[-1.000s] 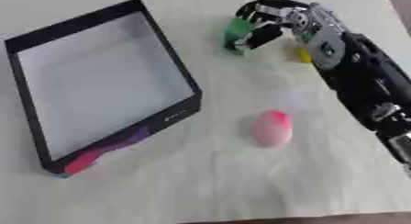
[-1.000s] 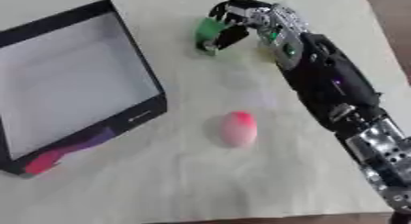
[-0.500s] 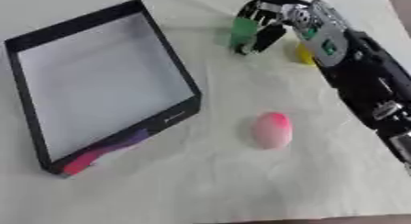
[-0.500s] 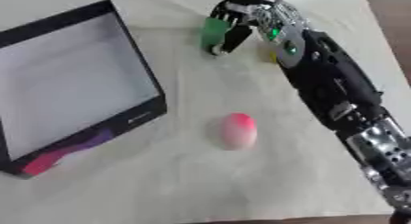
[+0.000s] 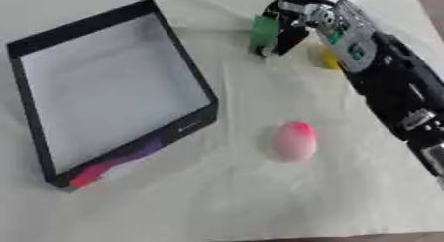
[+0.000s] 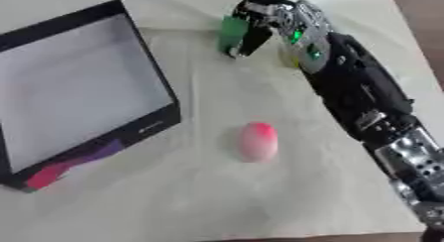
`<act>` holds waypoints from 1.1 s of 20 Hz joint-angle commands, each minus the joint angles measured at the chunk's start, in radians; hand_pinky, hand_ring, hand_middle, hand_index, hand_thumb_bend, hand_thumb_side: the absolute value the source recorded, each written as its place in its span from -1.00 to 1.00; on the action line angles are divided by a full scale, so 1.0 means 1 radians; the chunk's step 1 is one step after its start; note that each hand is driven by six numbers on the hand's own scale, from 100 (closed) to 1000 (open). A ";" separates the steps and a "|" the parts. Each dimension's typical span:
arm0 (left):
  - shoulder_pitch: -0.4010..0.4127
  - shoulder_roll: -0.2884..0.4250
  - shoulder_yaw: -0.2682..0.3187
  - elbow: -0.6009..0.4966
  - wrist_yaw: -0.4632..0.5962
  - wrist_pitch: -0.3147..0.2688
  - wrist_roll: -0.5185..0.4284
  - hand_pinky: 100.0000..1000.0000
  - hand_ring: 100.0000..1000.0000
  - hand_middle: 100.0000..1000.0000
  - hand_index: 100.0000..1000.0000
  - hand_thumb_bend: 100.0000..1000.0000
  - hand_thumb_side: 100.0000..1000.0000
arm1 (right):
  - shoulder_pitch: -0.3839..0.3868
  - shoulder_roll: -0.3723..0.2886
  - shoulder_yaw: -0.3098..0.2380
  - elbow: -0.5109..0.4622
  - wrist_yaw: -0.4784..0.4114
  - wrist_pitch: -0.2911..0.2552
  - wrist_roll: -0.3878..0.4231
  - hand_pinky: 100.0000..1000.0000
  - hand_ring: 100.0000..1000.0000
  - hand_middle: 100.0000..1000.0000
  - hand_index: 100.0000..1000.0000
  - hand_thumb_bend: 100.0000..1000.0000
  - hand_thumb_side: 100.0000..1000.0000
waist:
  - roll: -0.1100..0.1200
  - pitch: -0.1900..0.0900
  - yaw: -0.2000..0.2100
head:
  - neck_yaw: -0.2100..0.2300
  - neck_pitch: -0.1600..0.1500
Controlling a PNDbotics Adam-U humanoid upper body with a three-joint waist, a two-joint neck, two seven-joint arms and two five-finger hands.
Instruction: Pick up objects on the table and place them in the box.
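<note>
My right hand reaches in from the right to the far side of the table, its fingers curled round a green object. The green object rests on the cloth. A yellow object lies just under my right forearm, mostly hidden. A pink egg-shaped object lies on the cloth near the middle. The black-walled box with a white floor stands at the left. My left hand shows in neither view.
A pale cloth covers the table. Its near edge runs along the bottom of both views. My right forearm crosses the right side of the table.
My right hand has shifted slightly with the green object held in its fingers. The pink object and the box have stayed put.
</note>
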 commanded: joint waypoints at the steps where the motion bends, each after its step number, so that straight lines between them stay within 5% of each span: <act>1: -0.006 0.019 0.004 -0.017 0.003 0.000 -0.003 0.40 0.10 0.54 0.63 -0.48 0.16 | -0.010 -0.025 -0.002 -0.039 -0.028 0.022 -0.021 0.55 -0.01 0.08 0.38 -0.48 -0.83 | 0.016 -0.018 -0.002 | 0.005 0.000; 14: -0.002 0.023 0.004 -0.018 0.000 -0.003 -0.005 0.40 0.10 0.54 0.64 -0.48 0.14 | -0.030 -0.078 -0.015 -0.168 -0.128 0.090 -0.069 0.57 0.07 0.05 0.35 -0.65 -0.94 | 0.010 -0.042 -0.004 | 0.004 0.013; 22: -0.001 0.024 0.005 -0.019 -0.003 -0.004 -0.004 0.40 0.10 0.54 0.64 -0.48 0.14 | -0.053 -0.126 -0.032 -0.246 -0.208 0.134 -0.120 0.68 0.34 0.03 0.34 -0.67 -1.00 | 0.007 -0.058 -0.002 | 0.002 0.016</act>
